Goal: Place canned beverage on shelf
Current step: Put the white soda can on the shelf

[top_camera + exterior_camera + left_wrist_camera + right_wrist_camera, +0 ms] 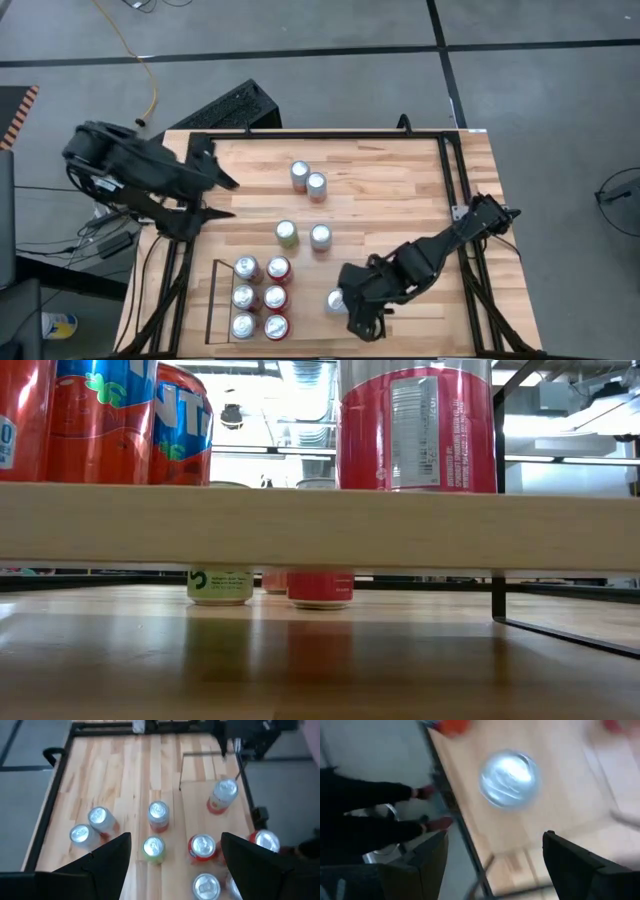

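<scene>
Desk (380,170) of pale butcher-block planks is filling the high view, edged by a thin black metal frame (450,170). At its near-left corner the shelf (212,300) is sitting as a low rectangular bay with slim black wire rails, and six upright cans with shiny silver lids are standing in it in two columns (260,297); in the low view its light wood plank (320,525) is crossing the picture with red and orange-blue cans on top. Four more cylindrical cans are standing loose mid-desk: a touching pair (308,180) farther back, then a green one (287,234) beside a silver-topped one (320,237). The left claw (218,196) is hovering at the desk's left edge, fingers spread wide and holding nothing. The right claw (362,322) is hanging near the front edge, also spread wide, just beside a silver-topped can (335,300) standing on the shelf toward its right end; the right wrist view is showing that can's round lid (509,779) ahead of the dark fingers, not between them.
</scene>
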You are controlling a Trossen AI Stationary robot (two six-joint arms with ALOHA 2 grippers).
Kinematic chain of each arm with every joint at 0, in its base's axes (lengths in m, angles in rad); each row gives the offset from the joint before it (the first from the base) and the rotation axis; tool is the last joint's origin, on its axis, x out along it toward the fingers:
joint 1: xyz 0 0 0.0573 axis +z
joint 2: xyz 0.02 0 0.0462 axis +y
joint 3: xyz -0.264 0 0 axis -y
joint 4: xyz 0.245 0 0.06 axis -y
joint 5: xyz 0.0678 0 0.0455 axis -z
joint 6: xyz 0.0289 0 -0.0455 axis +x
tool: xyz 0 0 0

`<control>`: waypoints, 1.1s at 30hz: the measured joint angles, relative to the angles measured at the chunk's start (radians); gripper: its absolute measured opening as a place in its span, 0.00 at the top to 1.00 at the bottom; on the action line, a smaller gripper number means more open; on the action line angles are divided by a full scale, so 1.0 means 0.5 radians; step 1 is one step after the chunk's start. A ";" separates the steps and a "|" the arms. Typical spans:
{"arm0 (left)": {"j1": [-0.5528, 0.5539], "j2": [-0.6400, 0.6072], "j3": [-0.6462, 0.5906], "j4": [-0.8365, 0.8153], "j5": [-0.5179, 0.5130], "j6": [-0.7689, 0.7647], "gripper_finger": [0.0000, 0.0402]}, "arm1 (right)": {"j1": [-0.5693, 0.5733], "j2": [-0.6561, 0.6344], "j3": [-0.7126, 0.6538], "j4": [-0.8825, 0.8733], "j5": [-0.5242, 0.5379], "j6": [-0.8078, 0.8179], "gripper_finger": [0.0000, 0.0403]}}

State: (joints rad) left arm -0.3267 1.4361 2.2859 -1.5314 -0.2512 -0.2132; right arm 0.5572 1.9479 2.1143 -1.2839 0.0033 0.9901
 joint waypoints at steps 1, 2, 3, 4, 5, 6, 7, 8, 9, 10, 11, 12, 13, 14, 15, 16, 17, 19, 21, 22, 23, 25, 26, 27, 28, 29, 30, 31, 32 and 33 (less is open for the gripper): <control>0.000 0.019 -0.028 0.014 0.015 0.036 0.27 | 0.011 -0.006 0.004 -0.060 -0.072 0.093 0.26; 0.000 0.033 -0.064 0.047 0.017 0.072 0.27 | 0.020 -0.014 0.008 -0.099 -0.169 0.177 0.26; 0.000 0.049 -0.104 0.094 0.019 0.109 0.27 | 0.046 -0.025 0.008 -0.143 -0.232 0.256 0.26; -0.002 0.065 -0.143 0.151 0.023 0.150 0.27 | 0.089 -0.037 0.008 -0.195 -0.271 0.319 0.26; -0.003 0.081 -0.186 0.239 0.035 0.188 0.27 | 0.138 -0.047 0.007 -0.229 -0.291 0.363 0.26; -0.003 0.093 -0.235 0.350 0.060 0.239 0.27 | 0.191 -0.060 0.007 -0.235 -0.304 0.387 0.26; -0.003 0.110 -0.285 0.466 0.092 0.295 0.27 | 0.248 -0.080 0.007 -0.258 -0.298 0.410 0.26; -0.003 0.125 -0.335 0.594 0.136 0.346 0.27 | 0.311 -0.105 0.007 -0.298 -0.267 0.446 0.26; -0.003 0.144 -0.382 0.737 0.192 0.382 0.27 | 0.372 -0.130 0.007 -0.341 -0.227 0.495 0.26; -0.004 0.168 -0.424 0.875 0.240 0.415 0.27 | 0.430 -0.150 0.008 -0.379 -0.170 0.543 0.26; -0.004 0.201 -0.458 0.997 0.283 0.443 0.27 | 0.493 -0.173 0.008 -0.429 -0.094 0.596 0.26; -0.004 0.242 -0.491 1.110 0.298 0.451 0.27 | 0.564 -0.190 0.008 -0.472 -0.003 0.666 0.26; -0.003 0.289 -0.517 1.228 0.293 0.448 0.27 | 0.631 -0.200 0.008 -0.513 0.094 0.753 0.26; 0.001 0.343 -0.532 1.334 0.270 0.432 0.27 | 0.691 -0.205 0.008 -0.558 0.175 0.843 0.26; 0.006 0.406 -0.539 1.415 0.232 0.408 0.27 | 0.755 -0.209 0.007 -0.583 0.228 0.918 0.26; 0.011 0.477 -0.541 1.479 0.182 0.379 0.27 | 0.815 -0.210 0.007 -0.578 0.280 0.971 0.26; 0.019 0.544 -0.542 1.540 0.118 0.342 0.27 | 0.872 -0.211 0.007 -0.574 0.336 1.003 0.26; 0.021 0.687 -0.543 1.652 0.022 0.246 0.27 | 0.984 -0.209 0.007 -0.571 0.451 1.064 0.26; 0.012 0.815 -0.544 1.738 0.014 0.132 0.27 | 1.064 -0.196 0.007 -0.577 0.548 1.108 0.26; 0.002 0.875 -0.544 1.780 0.023 0.083 0.27 | 1.096 -0.194 -0.002 -0.575 0.578 1.111 0.26; -0.011 0.925 -0.544 1.814 0.032 0.050 0.27 | 1.126 -0.194 -0.016 -0.567 0.589 1.118 0.26; -0.045 1.001 -0.544 1.822 0.021 0.015 0.27 | 1.158 -0.191 -0.032 -0.578 0.612 1.162 0.26; -0.063 1.034 -0.544 1.823 0.003 0.010 0.27 | 1.171 -0.191 -0.039 -0.576 0.628 1.173 0.26; -0.084 1.059 -0.544 1.823 -0.024 0.012 0.27 | 1.185 -0.191 -0.045 -0.575 0.647 1.191 0.26; -0.106 1.074 -0.544 1.812 -0.062 0.026 0.27 | 1.203 -0.191 -0.047 -0.574 0.672 1.206 0.26; -0.130 1.091 -0.544 1.799 -0.093 0.064 0.27 | 1.217 -0.191 -0.051 -0.574 0.695 1.214 0.26; -0.153 1.098 -0.544 1.793 -0.104 0.120 0.27 | 1.230 -0.191 -0.057 -0.574 0.717 1.215 0.26; -0.179 1.106 -0.544 1.779 -0.099 0.211 0.27 | 1.238 -0.191 -0.064 -0.573 0.730 1.218 0.26; -0.199 1.117 -0.544 1.758 -0.088 0.318 0.27 | 1.240 -0.191 -0.078 -0.575 0.732 1.220 0.26; -0.222 1.125 -0.544 1.733 -0.082 0.413 0.27 | 1.241 -0.191 -0.090 -0.576 0.731 1.219 0.26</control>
State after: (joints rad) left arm -0.4376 1.9987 2.0139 -0.6649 -0.2920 -0.0069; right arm 1.1778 1.8524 2.0691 -1.5720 0.3688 1.5997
